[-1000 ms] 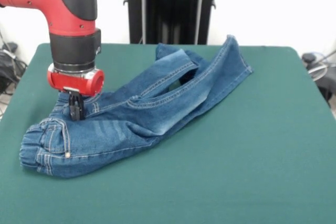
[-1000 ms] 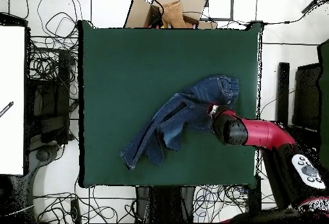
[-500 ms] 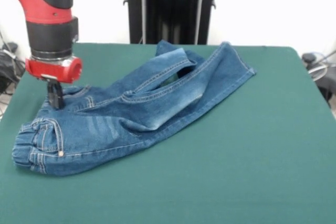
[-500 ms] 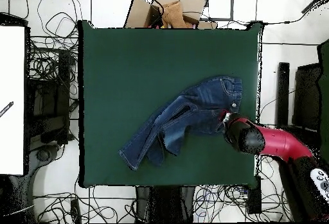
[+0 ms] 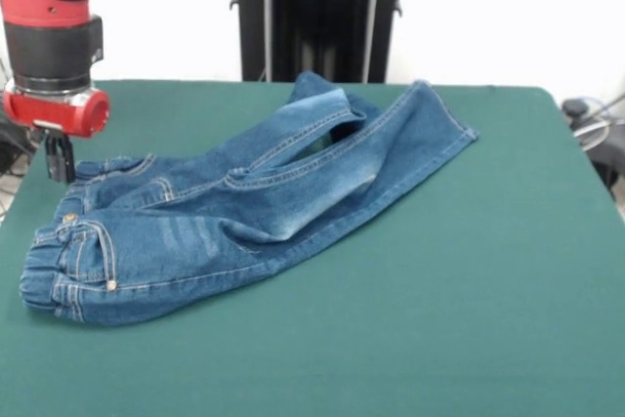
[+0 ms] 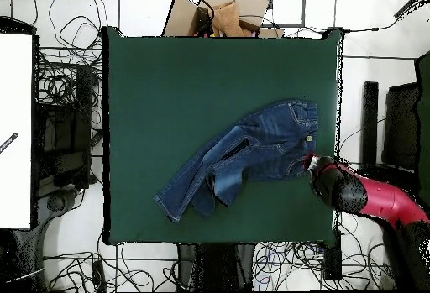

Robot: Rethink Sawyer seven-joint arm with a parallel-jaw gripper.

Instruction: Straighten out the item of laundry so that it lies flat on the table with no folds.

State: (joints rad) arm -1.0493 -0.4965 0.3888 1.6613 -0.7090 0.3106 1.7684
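Note:
The item of laundry [image 5: 244,207], a small pair of blue jeans, lies crumpled on the left half of the green table [image 5: 469,271]. Its gathered waistband is at the near left, and its legs run back to the right, one folded over the other. My gripper [image 5: 61,165] hangs at the table's left edge, shut, just off the far corner of the waist. From overhead, the jeans [image 6: 252,151] lie diagonally near the table's [image 6: 168,88] right side. There my gripper [image 6: 309,162] sits at their waist end by the right edge.
A black column [image 5: 317,12] stands behind the table's far edge. Overhead, cables lie on the floor around the table, a cardboard box [image 6: 220,13] sits beyond the top edge and a white panel [image 6: 15,130] is at the left.
The gripper has moved toward the table's left edge in the front view, dragging the waist of the jeans with it. The legs have hardly moved.

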